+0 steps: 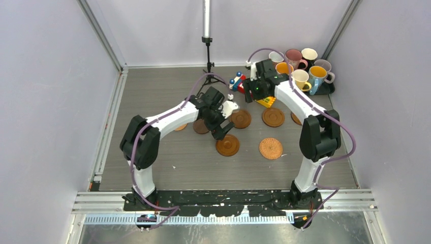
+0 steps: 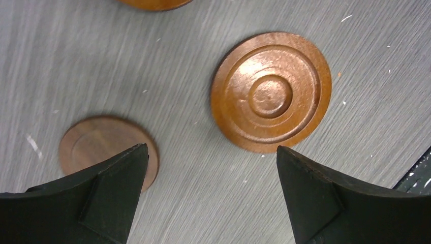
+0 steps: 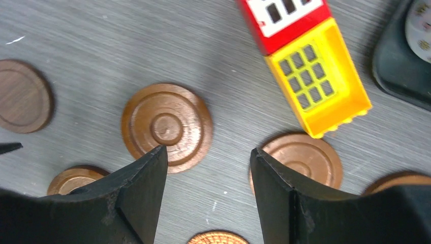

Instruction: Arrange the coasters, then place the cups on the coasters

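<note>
The left tool [image 2: 211, 148], spread wide and empty, hangs over a ringed coaster [image 2: 271, 91] near the middle of the bench [image 1: 178, 157]. The coaster lies just ahead of it. The right tool [image 3: 208, 151], seemingly spread too, is farther off, nearer the cups [image 1: 300, 66].

The left hand [image 2: 211, 149] hangs over the grey surface [image 2: 76, 61], its two black fingers [image 2: 109, 198] spread wide with nothing between them. Ahead lies a ringed brown coaster [image 2: 271, 92]; a darker coaster [image 2: 99, 145] sits partly behind one finger; a third coaster [image 2: 152, 3] shows only its edge at the top
</note>
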You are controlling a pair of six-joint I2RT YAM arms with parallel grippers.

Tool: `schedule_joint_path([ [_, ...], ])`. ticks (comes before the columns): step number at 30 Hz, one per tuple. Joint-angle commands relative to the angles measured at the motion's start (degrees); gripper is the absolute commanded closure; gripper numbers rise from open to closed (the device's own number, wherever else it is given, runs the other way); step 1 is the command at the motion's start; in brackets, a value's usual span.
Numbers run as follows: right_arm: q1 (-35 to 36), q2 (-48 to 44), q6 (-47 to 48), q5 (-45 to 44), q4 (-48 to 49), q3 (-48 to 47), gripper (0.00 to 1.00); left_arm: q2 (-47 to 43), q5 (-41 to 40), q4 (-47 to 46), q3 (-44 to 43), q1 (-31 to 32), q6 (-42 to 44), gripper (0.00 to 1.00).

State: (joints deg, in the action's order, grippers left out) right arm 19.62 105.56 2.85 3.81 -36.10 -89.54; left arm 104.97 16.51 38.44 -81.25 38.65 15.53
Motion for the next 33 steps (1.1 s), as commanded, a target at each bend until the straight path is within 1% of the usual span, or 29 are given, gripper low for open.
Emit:
schedule_joint_path([
  [1,-4.02,-4.07,-0.85,1.32,-1.79,1.69,0.34,2.96,-1.89,-3.9,-2.74,2.81,1.07,0.0],
  [3,-5.42,-4.72,-0.87,1.8,-2.08,2.4,0.34,4.82,-2.49,-4.47,-3.95,3.92,0.95,0.01],
  [7,-6.7,-5.68,-0.42,1.95,-2.52,3.31,0.34,8.26,-2.83,-4.88,-6.62,5.42,0.98,0.08],
  [12,-7.34,-5.67,0.73,0.82,-2.86,3.88,0.34,11.53,-4.29,-4.78,-8.77,6.71,1.2,0.13],
  [16,-8.02,-5.79,1.15,0.68,-2.97,4.11,0.34,12.33,-5.07,-3.53,-8.6,6.97,3.1,0.17],
  [21,-8.27,-5.54,1.61,-0.36,-2.93,4.27,0.34,12.19,-6.45,-3.9,-6.16,6.96,5.08,0.19],
  [25,-8.62,-5.62,1.72,-0.45,-2.93,4.51,0.34,13.14,-8.42,-1.84,-6.63,6.92,7.77,0.29],
  [28,-8.85,-5.67,1.72,-0.61,-2.93,4.78,0.34,12.16,-6.67,-1.79,-5.2,6.79,9.68,0.3],
  [33,-8.99,-5.27,1.71,-0.69,-2.93,4.73,0.34,12.25,-5.62,-2.32,-4.68,6.92,8.94,0.25],
])
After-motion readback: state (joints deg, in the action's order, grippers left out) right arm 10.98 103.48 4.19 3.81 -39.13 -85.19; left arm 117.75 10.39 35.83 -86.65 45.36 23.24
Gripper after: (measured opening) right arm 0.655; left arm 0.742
